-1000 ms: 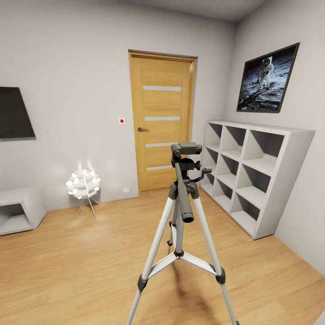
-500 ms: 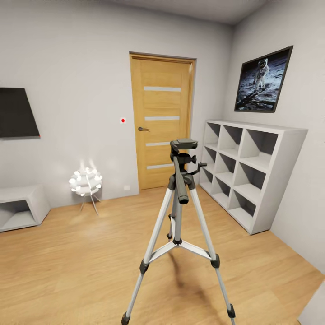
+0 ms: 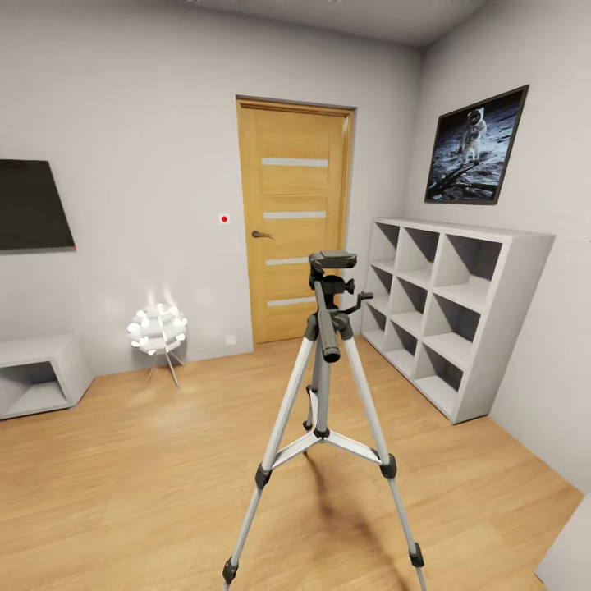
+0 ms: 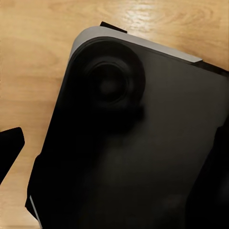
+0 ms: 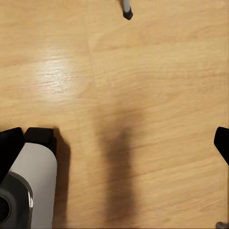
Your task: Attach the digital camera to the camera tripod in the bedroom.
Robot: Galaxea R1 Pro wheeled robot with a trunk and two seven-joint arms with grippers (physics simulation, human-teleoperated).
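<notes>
The camera tripod (image 3: 324, 386) stands on the bedroom's plank floor in the middle of the head view, silver legs spread. Its black head (image 3: 333, 260) is bare on top and the pan handle (image 3: 327, 332) points toward me. One tripod foot (image 5: 127, 10) shows in the right wrist view. The digital camera is out of view. My left gripper (image 4: 114, 152) hangs open over a black, grey-rimmed body (image 4: 143, 143) that looks like my own base. My right gripper (image 5: 114, 140) is open above bare floor, nothing between its fingers.
A wooden door (image 3: 295, 222) is shut behind the tripod. A grey cube shelf (image 3: 447, 308) lines the right wall under a moon picture (image 3: 474, 148). A white-globed lamp (image 3: 156, 332) and low grey unit (image 3: 37, 373) stand at the left. A pale furniture corner (image 3: 570, 550) sits bottom right.
The whole head view has drawn back from the tripod, which now looks smaller with its front feet still out of the picture. Nothing in the room itself has moved.
</notes>
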